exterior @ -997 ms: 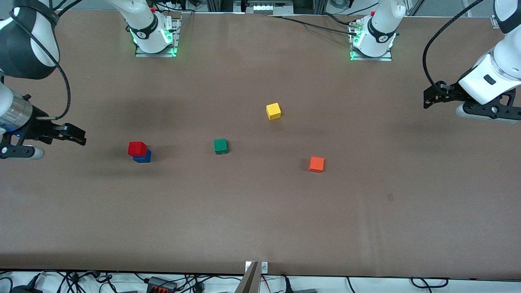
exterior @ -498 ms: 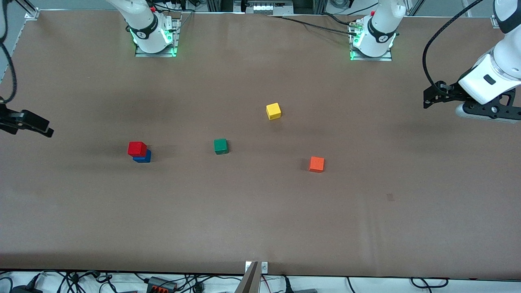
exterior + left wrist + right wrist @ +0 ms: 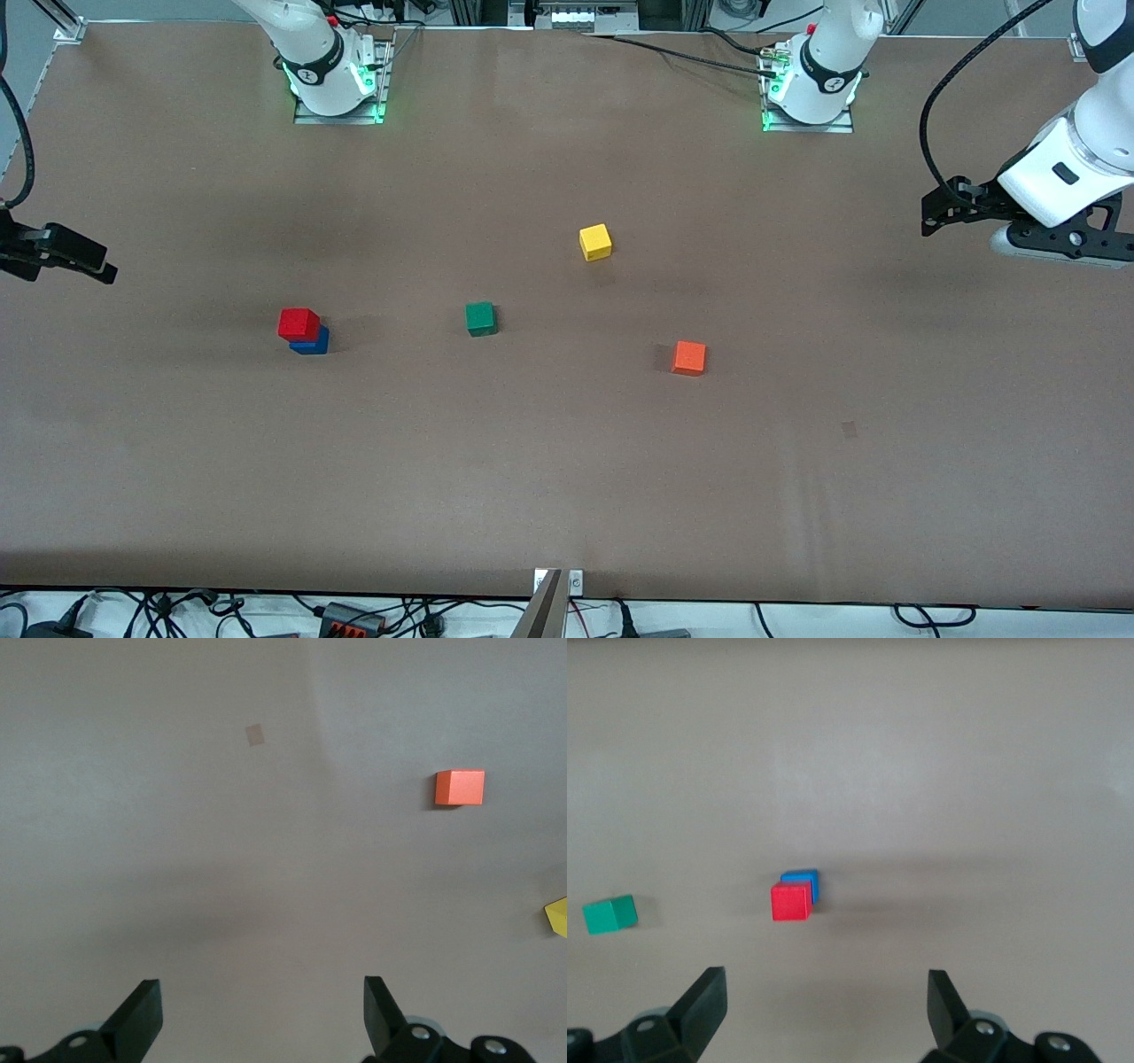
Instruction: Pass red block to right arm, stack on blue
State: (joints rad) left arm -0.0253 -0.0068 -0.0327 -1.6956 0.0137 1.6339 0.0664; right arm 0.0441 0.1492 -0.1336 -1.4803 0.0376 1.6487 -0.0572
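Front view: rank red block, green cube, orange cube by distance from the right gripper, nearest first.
From the right gripper, open at the right arm's end of the table:
1. red block, stacked on the blue block.
2. green cube, mid-table.
3. orange cube, toward the left arm's end.

Left gripper (image 3: 257, 1014), right gripper (image 3: 824, 1010): raised, jaws apart.

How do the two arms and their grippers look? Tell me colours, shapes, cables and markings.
Both arms are white with black joint bands; their bases glow green. The left arm has a white boxy wrist with a dark oval mark and a looping black cable. The left gripper and the right gripper are black with two wedge-shaped fingers. Of the right arm little besides a black cable shows.
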